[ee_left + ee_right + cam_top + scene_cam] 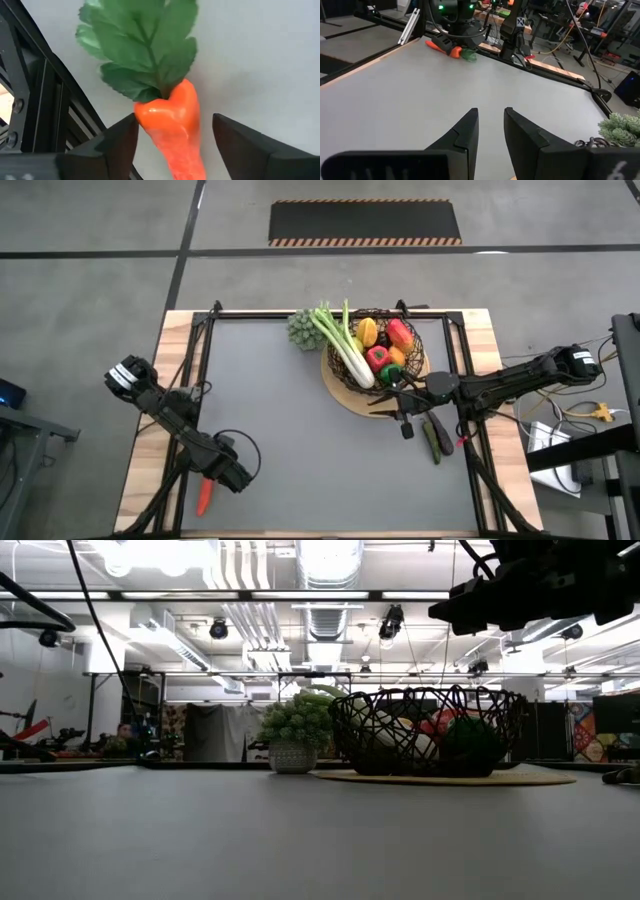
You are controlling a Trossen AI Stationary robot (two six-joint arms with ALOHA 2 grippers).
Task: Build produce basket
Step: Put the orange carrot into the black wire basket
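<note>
Robotics lab: exposed ceiling ducts, cable-strewn benches, hazard-striped floor mat.

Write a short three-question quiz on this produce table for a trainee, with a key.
1. True or false: the carrot already lies in the basket.
2. Which pincer has the carrot between its fingers? A) left pincer B) right pincer
3. Name the long dark piece lying on the table under the right arm, outside the basket.

Key
1. False. It lies on the grey table near the front left corner.
2. A. The left fingers stand on either side of it, not yet closed on it; the right pincer is empty, beside the basket.
3. A dark green cucumber-like piece.
</note>
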